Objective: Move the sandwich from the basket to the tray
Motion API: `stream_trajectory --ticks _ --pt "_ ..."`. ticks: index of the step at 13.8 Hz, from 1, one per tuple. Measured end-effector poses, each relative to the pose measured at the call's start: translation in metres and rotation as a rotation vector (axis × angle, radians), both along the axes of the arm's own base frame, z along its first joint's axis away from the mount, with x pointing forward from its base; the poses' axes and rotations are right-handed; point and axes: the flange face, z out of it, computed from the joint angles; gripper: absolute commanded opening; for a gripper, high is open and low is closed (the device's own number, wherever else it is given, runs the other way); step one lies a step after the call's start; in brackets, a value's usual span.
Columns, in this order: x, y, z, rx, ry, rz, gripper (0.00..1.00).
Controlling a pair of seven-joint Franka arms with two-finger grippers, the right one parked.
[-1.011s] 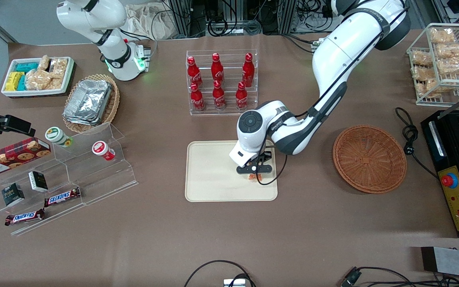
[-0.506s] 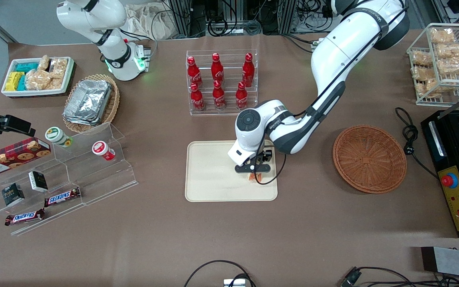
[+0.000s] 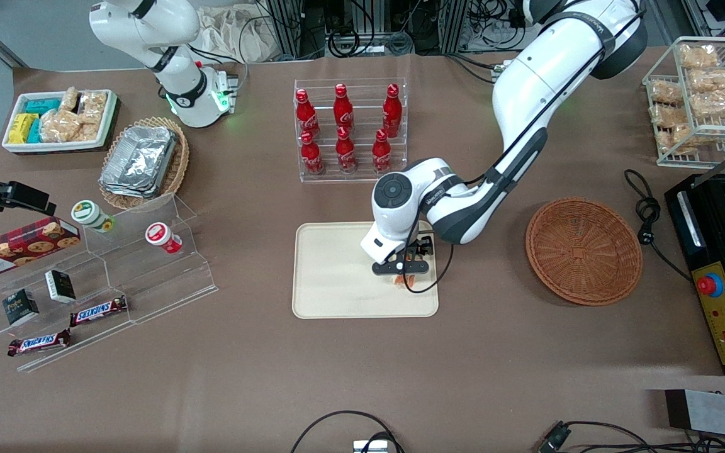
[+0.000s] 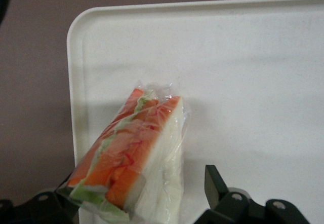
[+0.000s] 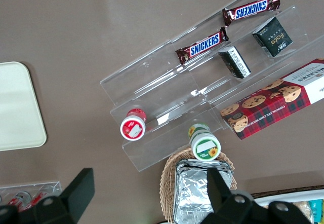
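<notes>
The flat cream plastic tray (image 3: pixel 337 277) lies at the front view's centre, with the round brown wicker basket (image 3: pixel 583 250) well apart toward the working arm's end. The black two-finger gripper (image 3: pixel 401 267) hovers over the tray with its fingers spread, touching the plastic-wrapped triangular sandwich (image 4: pixel 134 158) on one side only; the sandwich lies on the tray near its corner, its long axis pointing away from the gripper. Legible labels: Snickers bars (image 3: pixel 98 310), Walkers biscuit box (image 3: pixel 19 247).

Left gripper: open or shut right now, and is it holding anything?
Left gripper: open over the tray, fingers spread with one clear of the wrapped sandwich, which lies on the tray.
</notes>
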Motion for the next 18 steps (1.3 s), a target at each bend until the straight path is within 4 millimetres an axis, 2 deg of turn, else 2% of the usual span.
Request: stream_trajectory --ticks 3,5,7,10,14,16,18 --pt "0.007 0.005 0.019 0.02 -0.014 0.015 1.0" --pt "0.023 0.019 0.047 0.022 -0.048 0.047 1.0" --pt "0.038 0.034 0.085 0.001 -0.092 0.09 1.0" --pt "0.064 0.071 0.143 0.017 -0.131 0.178 1.0" --pt "0.098 0.129 0.207 -0.005 -0.151 0.304 1.0" --pt "0.107 0.158 0.228 -0.01 -0.14 0.316 1.0" --pt "0.111 0.183 0.241 -0.004 -0.121 0.311 1.0"
